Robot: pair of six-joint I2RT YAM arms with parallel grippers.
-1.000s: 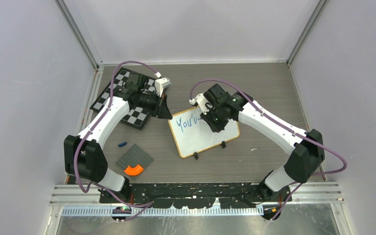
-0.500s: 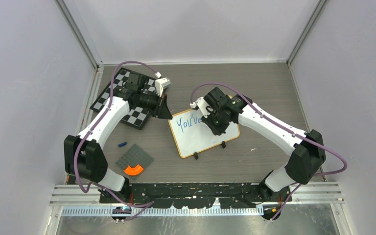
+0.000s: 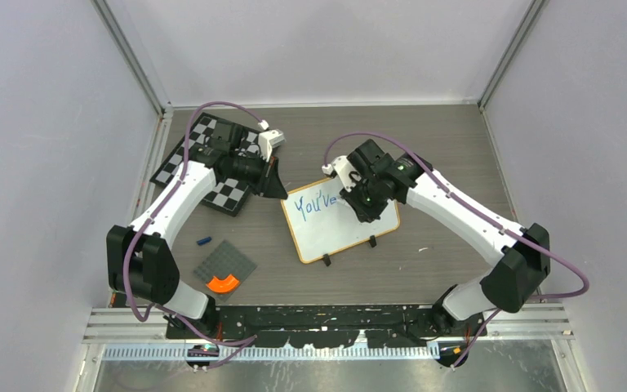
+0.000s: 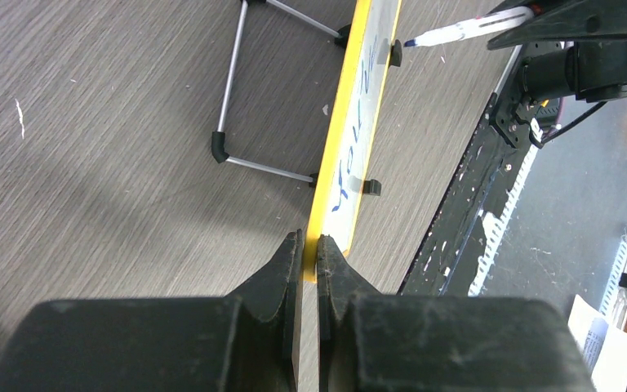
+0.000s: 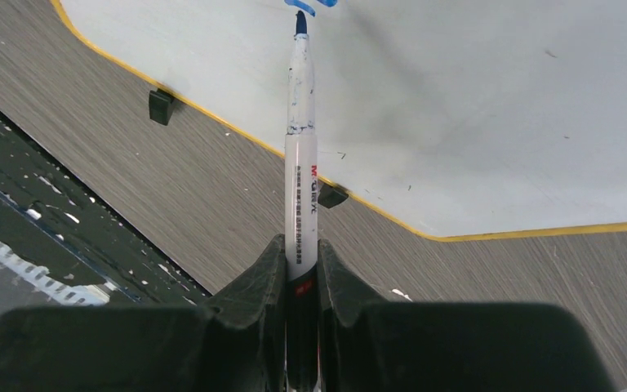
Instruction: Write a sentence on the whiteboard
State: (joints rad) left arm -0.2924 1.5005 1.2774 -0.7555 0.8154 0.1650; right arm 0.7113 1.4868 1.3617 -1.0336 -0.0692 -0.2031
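Blue "You've" (image 3: 317, 202) on small wood-framed whiteboard (image 3: 344, 230), "e" newly added; right pincer (image 5: 301, 257) clamped on white marker (image 5: 301, 171), left pincer (image 4: 310, 245) pinching board's left edge; sentence barely begun.

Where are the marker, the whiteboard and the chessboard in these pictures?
marker (image 5: 301, 204): right wrist view, on its white barrel.
whiteboard (image 3: 339, 233): top external view, on its blank white surface.
chessboard (image 3: 230, 196): top external view, on squares near its nearest corner.
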